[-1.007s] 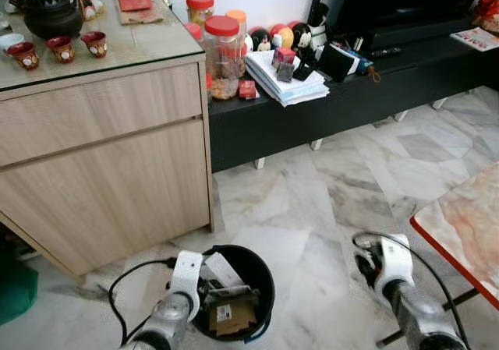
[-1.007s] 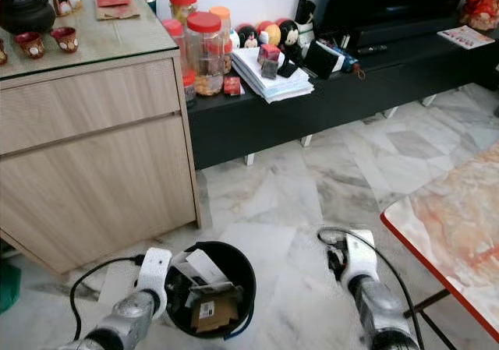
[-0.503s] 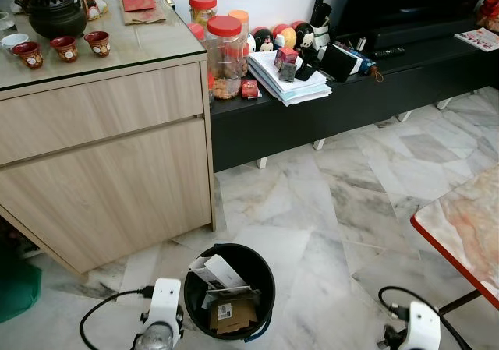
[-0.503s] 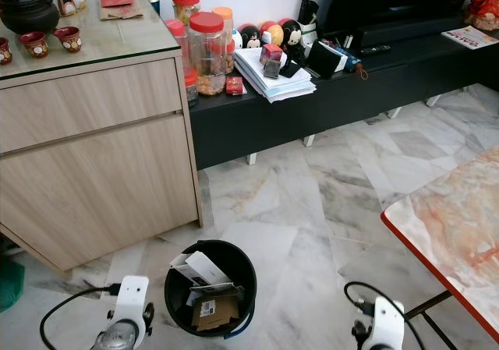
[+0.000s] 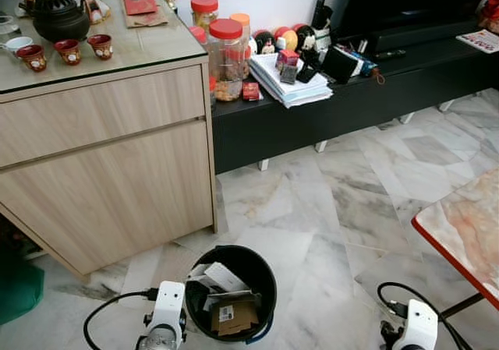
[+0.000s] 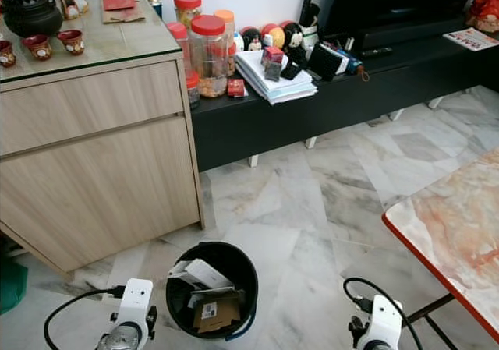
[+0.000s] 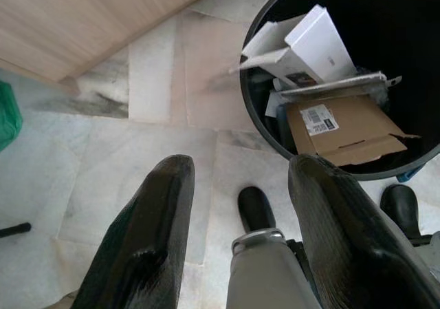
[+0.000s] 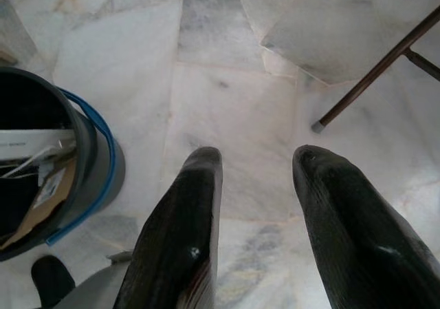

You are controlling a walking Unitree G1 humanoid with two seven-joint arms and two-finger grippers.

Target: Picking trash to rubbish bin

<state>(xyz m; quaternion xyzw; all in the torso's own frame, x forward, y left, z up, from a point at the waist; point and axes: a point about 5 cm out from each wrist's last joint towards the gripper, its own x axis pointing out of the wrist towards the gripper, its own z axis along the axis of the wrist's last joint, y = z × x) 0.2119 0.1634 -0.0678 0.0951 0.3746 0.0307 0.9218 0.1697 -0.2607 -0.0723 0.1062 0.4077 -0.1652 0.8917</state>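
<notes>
Your left gripper point(image 7: 237, 206) is spread wide with nothing between its fingers, hanging low over the marble floor point(image 5: 312, 202) just beside the bin point(image 5: 231, 291), at about 9 o'clock from it in the head views. Your right gripper point(image 8: 254, 199) is also parted and empty, above bare floor at about 3 o'clock from the bin and well apart from it.

The bin is black and round, with a blue handle point(image 8: 103, 171) hanging on its outer side. It stands on the floor at 6 o'clock in your head view, in front of the wooden cabinet point(image 5: 101, 163). The trash lies inside it: a white box point(image 7: 313, 44) leaning against the wall, a flat brown cardboard piece point(image 7: 344, 126) with a white label point(image 7: 317, 118), and some paper between them.

On the cabinet top, at 11 o'clock, you see a dark teapot point(image 5: 56, 19) and small red cups point(image 5: 69, 50). At 12 o'clock a low black TV bench point(image 5: 351, 100) carries jars with red lids point(image 5: 226, 58) and a stack of papers point(image 5: 292, 81). At 4 o'clock the corner of a red-edged table point(image 5: 464, 229) comes in, and one of its thin legs point(image 8: 371, 68) stands on the floor near your right gripper.
</notes>
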